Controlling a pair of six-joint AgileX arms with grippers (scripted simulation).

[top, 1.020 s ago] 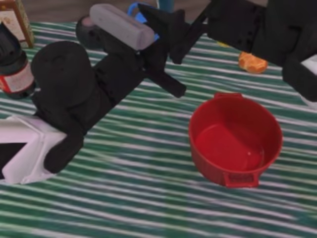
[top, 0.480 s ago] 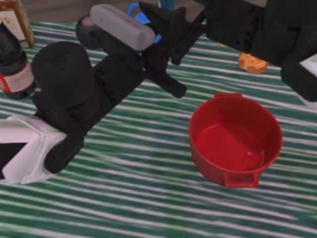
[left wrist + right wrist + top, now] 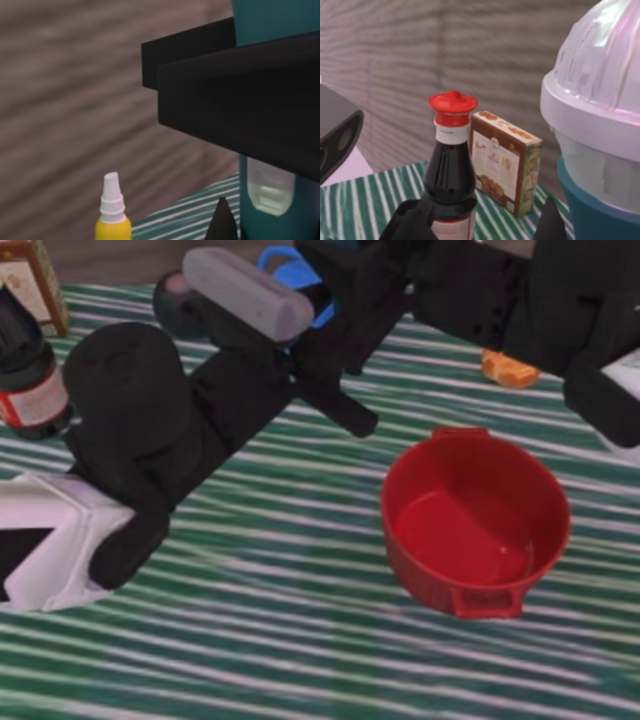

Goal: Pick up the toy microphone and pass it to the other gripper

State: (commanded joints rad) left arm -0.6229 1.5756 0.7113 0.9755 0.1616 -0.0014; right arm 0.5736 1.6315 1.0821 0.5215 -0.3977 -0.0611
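The toy microphone (image 3: pixel 267 192) is held upright off the table, its teal handle and white switch close in the left wrist view. Its silvery-white head (image 3: pixel 600 90) fills one side of the right wrist view. My left gripper (image 3: pixel 330 370) is shut on the handle, and one fingertip (image 3: pixel 220 222) shows right beside it. My right gripper (image 3: pixel 350 300) is open; its black fingers (image 3: pixel 240 100) lie on either side of the handle, one in front and one behind. In the top view the arms hide the microphone.
A red bowl (image 3: pixel 475 525) stands at the right on the striped green cloth. A dark sauce bottle (image 3: pixel 25 380) and a food box (image 3: pixel 30 280) stand at the far left. A blue watering can (image 3: pixel 290 270), an orange toy (image 3: pixel 508 368) and a yellow dropper bottle (image 3: pixel 113 220) are nearby.
My right gripper has moved left and toward the far edge, uncovering more of the blue can. The left arm has stayed put.
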